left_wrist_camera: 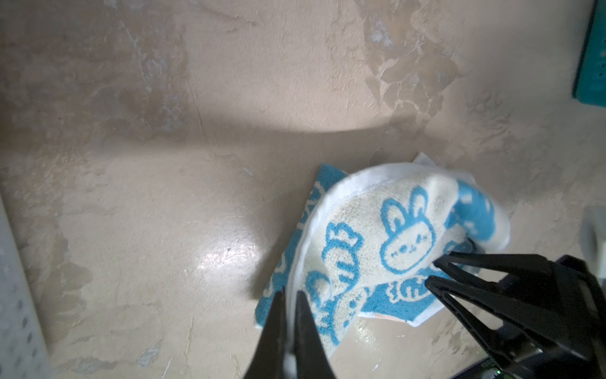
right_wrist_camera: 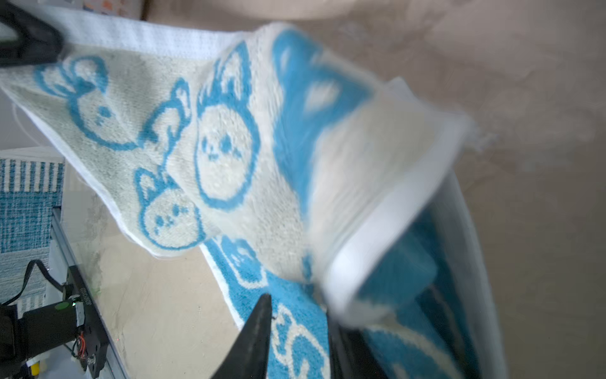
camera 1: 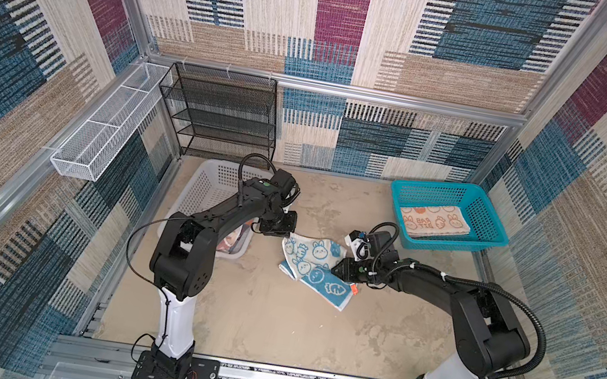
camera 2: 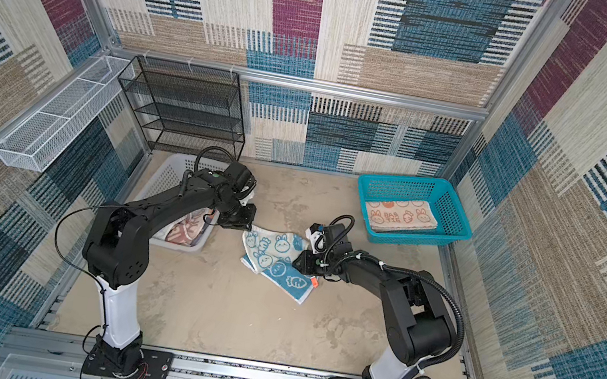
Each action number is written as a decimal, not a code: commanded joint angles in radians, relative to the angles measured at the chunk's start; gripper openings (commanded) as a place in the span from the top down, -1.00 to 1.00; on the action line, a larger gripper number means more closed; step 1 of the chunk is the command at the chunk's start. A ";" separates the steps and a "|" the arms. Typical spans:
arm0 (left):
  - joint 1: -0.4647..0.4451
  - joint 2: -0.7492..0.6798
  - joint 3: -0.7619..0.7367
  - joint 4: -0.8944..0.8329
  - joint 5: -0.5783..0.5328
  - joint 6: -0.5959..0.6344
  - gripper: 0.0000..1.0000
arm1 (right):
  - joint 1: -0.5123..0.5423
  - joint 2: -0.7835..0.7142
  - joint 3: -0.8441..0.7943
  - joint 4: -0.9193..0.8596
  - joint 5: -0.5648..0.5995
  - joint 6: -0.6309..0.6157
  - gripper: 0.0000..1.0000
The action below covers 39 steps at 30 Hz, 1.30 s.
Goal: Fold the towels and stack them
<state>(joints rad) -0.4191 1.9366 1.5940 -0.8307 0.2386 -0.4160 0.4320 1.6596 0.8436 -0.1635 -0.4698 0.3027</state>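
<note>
The blue-and-white rabbit towel [camera 1: 306, 258] [camera 2: 273, 255] lies rumpled mid-table, its upper layer lifted. My left gripper [camera 1: 286, 239] [left_wrist_camera: 290, 295] is shut on its white hem at the left corner. My right gripper [camera 1: 334, 269] [right_wrist_camera: 298, 311] sits at the towel's [right_wrist_camera: 229, 147] right side. Its fingers stand a little apart with blue cloth in the gap and a blurred fold draped over one finger; whether cloth is pinched I cannot tell. The orange-and-cream towel [camera 1: 435, 222] lies folded in the teal basket [camera 1: 447, 247]. A pink-orange towel [camera 2: 185, 231] lies in the white basket [camera 2: 168, 179].
A black wire shelf [camera 1: 222, 113] stands against the back wall behind the white basket [camera 1: 205, 186]. A long white mesh tray [camera 1: 105, 130] hangs on the left wall. The teal basket [camera 2: 410, 241] sits at the back right. Bare beige tabletop [camera 1: 270, 319] spreads toward the front.
</note>
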 commanded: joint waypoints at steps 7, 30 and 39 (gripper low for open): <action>-0.002 -0.020 -0.004 -0.023 -0.022 0.049 1.00 | -0.141 0.027 0.132 0.015 -0.026 0.066 -0.44; -0.010 -0.052 -0.030 0.019 -0.028 0.046 1.00 | -0.156 0.368 0.357 0.179 -0.375 0.157 0.15; -0.013 -0.095 0.005 0.026 -0.011 0.049 1.00 | -0.149 0.268 0.407 0.162 -0.349 0.134 0.66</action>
<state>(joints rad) -0.4305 1.8732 1.5795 -0.8146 0.2176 -0.3901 0.2794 1.9701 1.2480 -0.0174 -0.8112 0.4473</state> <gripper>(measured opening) 0.070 0.166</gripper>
